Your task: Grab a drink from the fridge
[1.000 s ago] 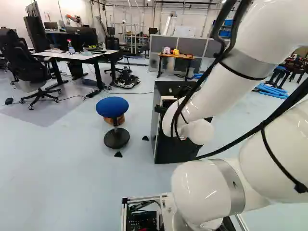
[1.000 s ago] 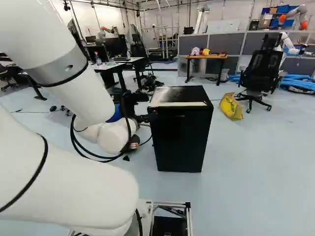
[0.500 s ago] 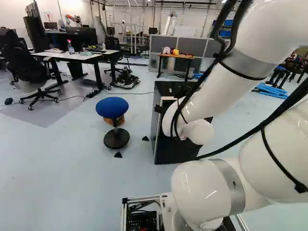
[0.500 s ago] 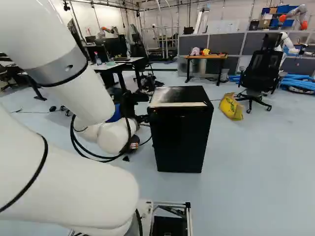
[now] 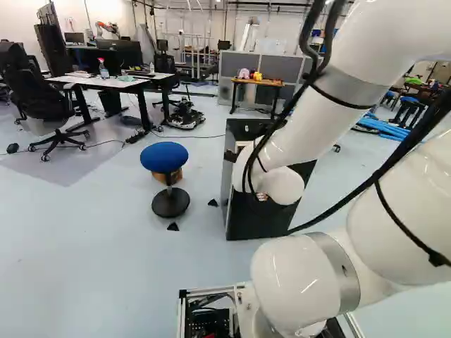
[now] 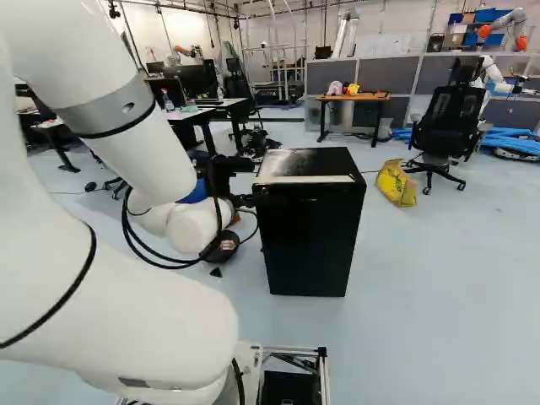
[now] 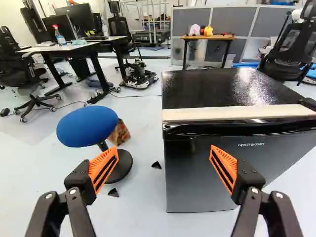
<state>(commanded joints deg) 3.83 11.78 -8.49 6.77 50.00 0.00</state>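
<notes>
"Where's the fridge?"

"The black fridge point(image 6: 312, 245) is in the middle of the right base view. In the left base view it's right of centre, partly behind the white arm point(image 5: 303, 127). Its door point(image 7: 197, 177) looks closed, and I can't see inside."

"And the hand point(image 6: 246, 201)?"

"Open and empty, with its two fingers spread wide. In the wrist view, one orange pad point(image 7: 224, 169) stands in front of the fridge's door, while the other point(image 7: 104, 169) overlaps the foot of the blue stool point(image 7: 86, 126). I can't tell how near the door they are."

"What's on top of the fridge?"

"A pale strip point(image 7: 237, 113) runs along the front edge of its shiny top."

"Anything around it?"

"The stool is just left of centre in the left base view, with a brown box point(image 5: 158, 175) beside it. At the upper left is a white surface point(image 5: 116, 82) bearing a spray bottle point(image 5: 103, 70). Beyond the fridge, a small wooden surface point(image 6: 359, 97) carries a pink toy point(image 6: 335, 88) and a yellow one point(image 6: 353, 89). In the right base view, a yellow bag point(image 6: 395, 183) lies right of the fridge, near a black office chair point(image 6: 450, 118)."
</notes>
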